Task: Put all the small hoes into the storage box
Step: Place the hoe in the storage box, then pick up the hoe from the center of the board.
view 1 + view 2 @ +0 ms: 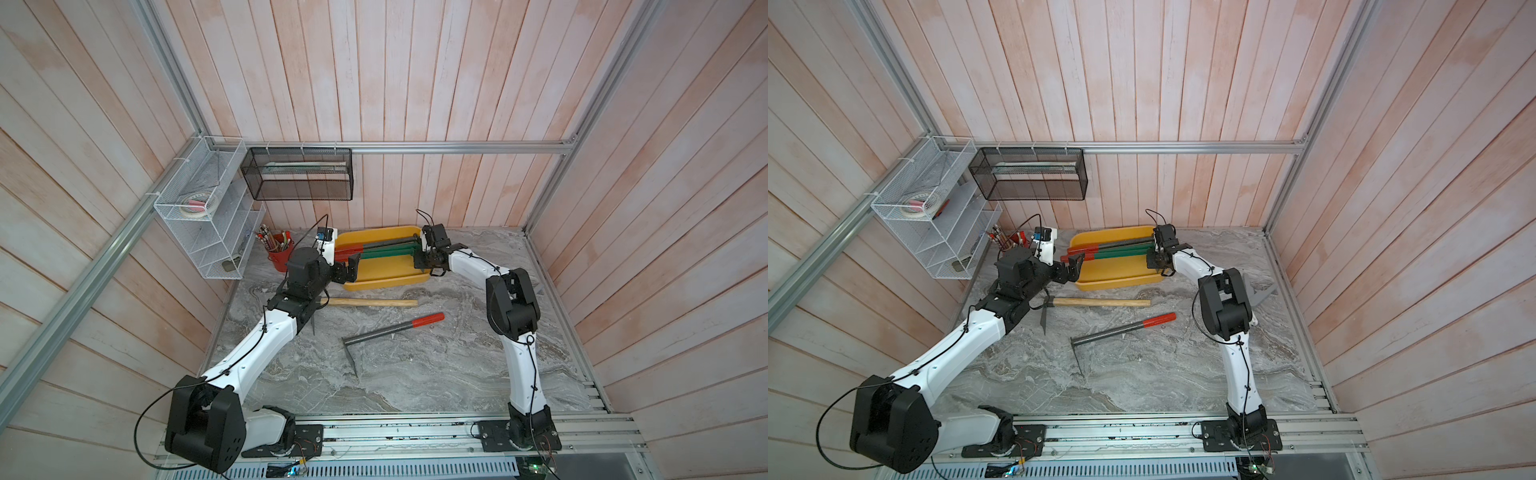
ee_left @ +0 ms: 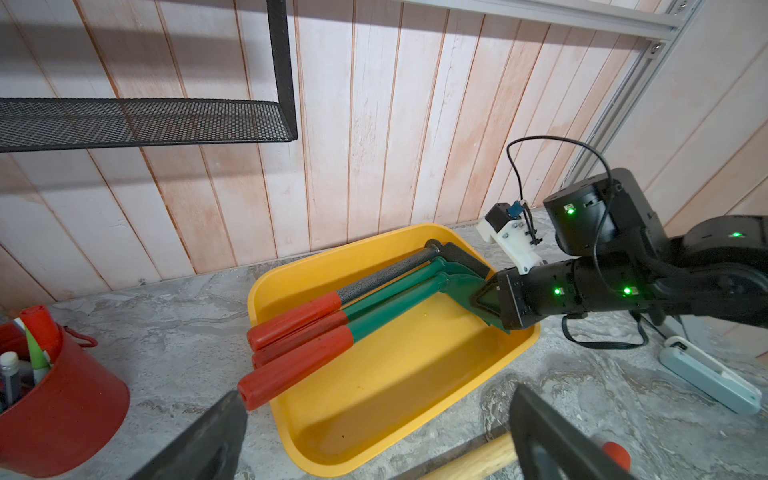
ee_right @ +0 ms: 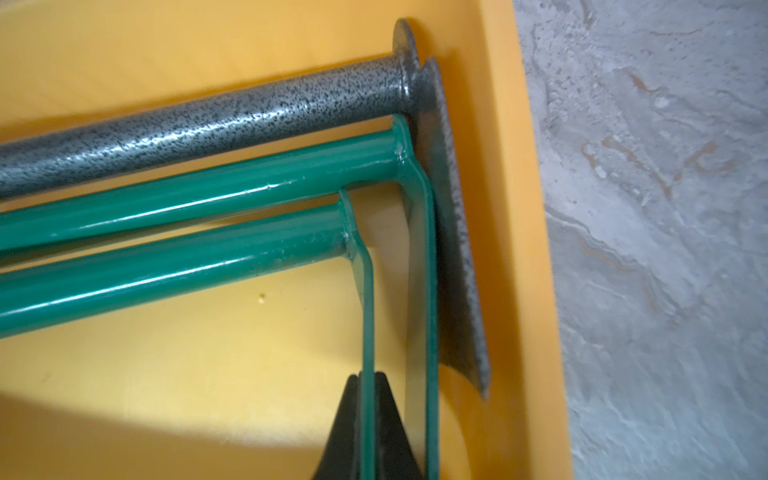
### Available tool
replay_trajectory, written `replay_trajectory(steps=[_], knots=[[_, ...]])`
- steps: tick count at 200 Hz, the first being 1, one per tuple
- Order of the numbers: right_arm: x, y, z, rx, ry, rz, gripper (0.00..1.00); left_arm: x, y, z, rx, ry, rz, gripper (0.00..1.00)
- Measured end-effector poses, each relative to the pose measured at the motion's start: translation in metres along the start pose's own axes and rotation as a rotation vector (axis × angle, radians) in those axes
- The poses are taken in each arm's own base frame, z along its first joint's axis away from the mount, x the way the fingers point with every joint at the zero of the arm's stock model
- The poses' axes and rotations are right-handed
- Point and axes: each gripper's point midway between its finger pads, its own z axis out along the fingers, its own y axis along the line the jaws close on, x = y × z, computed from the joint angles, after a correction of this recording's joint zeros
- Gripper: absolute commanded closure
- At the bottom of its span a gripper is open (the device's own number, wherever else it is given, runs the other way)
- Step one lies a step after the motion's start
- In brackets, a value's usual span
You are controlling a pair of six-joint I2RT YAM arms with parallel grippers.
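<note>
The yellow storage box (image 1: 386, 283) (image 1: 1113, 283) (image 2: 395, 374) (image 3: 519, 208) stands at the back of the table. Three hoes with red grips lie side by side in it, one grey and two green. The nearest green small hoe (image 1: 386, 257) (image 2: 395, 318) (image 3: 166, 270) has its thin blade pinched edge-on by my right gripper (image 1: 419, 261) (image 1: 1150, 262) (image 2: 478, 297) (image 3: 366, 380), which is shut on it. The red grips stick out over the box's left rim. My left gripper (image 1: 349, 269) (image 1: 1073, 266) (image 2: 378, 395) is open up in the air, well clear of the grips.
On the marble in front of the box lie a wooden-handled tool (image 1: 370, 302) and another grey hoe with a red grip (image 1: 386, 330). A red bucket of pens (image 1: 280, 255) stands at back left. A white wire rack (image 1: 208, 216) and a black mesh basket (image 1: 297, 174) hang on the walls.
</note>
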Motion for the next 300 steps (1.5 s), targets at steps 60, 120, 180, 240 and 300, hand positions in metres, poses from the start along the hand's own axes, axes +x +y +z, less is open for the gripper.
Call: replay_trajectory(steps=[60, 120, 180, 240, 300], knots=[[-0.002, -0.001, 0.004, -0.011, -0.027, 0.004, 0.87, 0.0, -0.001, 0.0, 0.014, 0.0, -0.019, 0.0], [-0.016, 0.001, -0.009, -0.026, -0.081, 0.01, 0.75, 0.002, -0.002, 0.0, 0.022, 0.001, -0.023, 0.0], [-0.06, 0.012, -0.081, -0.017, -0.232, -0.026, 0.73, 0.006, -0.003, 0.006, 0.052, 0.0, -0.049, 0.0], [-0.012, 0.076, -0.173, -0.138, -0.291, -0.307, 0.68, 0.031, 0.014, 0.016, 0.07, 0.037, -0.167, 0.0], [0.148, 0.124, -0.151, -0.25, 0.049, -0.676, 0.66, 0.034, 0.021, 0.015, 0.064, -0.003, -0.25, 0.0]])
